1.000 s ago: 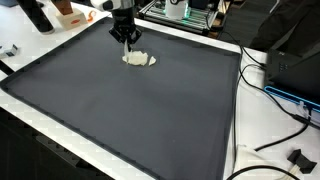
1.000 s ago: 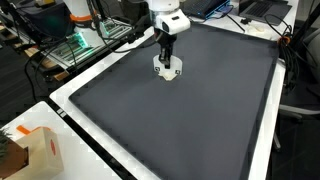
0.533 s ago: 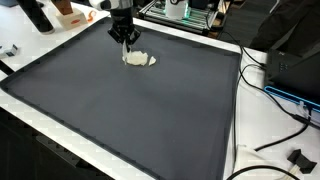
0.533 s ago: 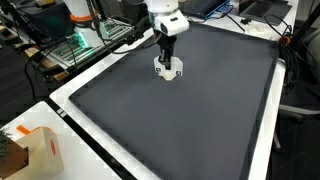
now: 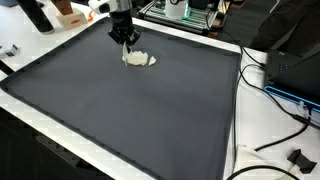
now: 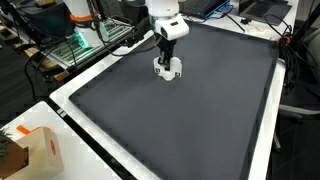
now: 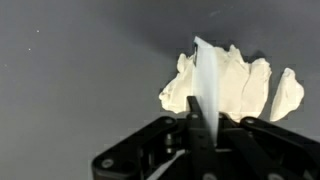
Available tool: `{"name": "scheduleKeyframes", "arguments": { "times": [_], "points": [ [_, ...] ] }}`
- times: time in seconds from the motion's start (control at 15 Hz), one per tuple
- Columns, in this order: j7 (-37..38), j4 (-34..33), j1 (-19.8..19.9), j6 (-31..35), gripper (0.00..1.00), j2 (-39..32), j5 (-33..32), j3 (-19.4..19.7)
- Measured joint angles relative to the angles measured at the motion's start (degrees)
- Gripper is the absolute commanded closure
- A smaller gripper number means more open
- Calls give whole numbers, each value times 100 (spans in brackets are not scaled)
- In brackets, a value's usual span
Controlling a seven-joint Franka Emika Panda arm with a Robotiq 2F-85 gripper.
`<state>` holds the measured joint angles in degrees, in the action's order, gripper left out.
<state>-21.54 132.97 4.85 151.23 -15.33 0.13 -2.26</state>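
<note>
1. Gripper [image 7: 205, 128] jaws closed, holding a thin white scraper upright in the pale dough
2. Dough rests on the dark grey table mat [image 5: 130, 115], near its far edge

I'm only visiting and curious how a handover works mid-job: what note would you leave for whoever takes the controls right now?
Gripper: shut, holding a thin white scraper.
Dough: flattened, near one edge of the dark mat; most of it lies on the mat.
Done: the grasp is made.
Left: the scraper is not yet lifted clear of the dough. Probably raise it slowly, since the hold looks thin.
</note>
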Motion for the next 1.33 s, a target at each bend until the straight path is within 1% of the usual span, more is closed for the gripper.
{"name": "scheduleKeyframes", "arguments": {
  "times": [0.27, 0.73, 1.13, 1.33],
  "points": [
    [-18, -8, 39, -132, 99, 0, 0, 0],
    [-295, 10, 70, -166, 99, 8, 5, -12],
    [-1072, -144, 308, -188, 99, -120, 528, -190],
    [-1267, -427, 362, -309, 99, -299, 622, -280]
  ]
}}
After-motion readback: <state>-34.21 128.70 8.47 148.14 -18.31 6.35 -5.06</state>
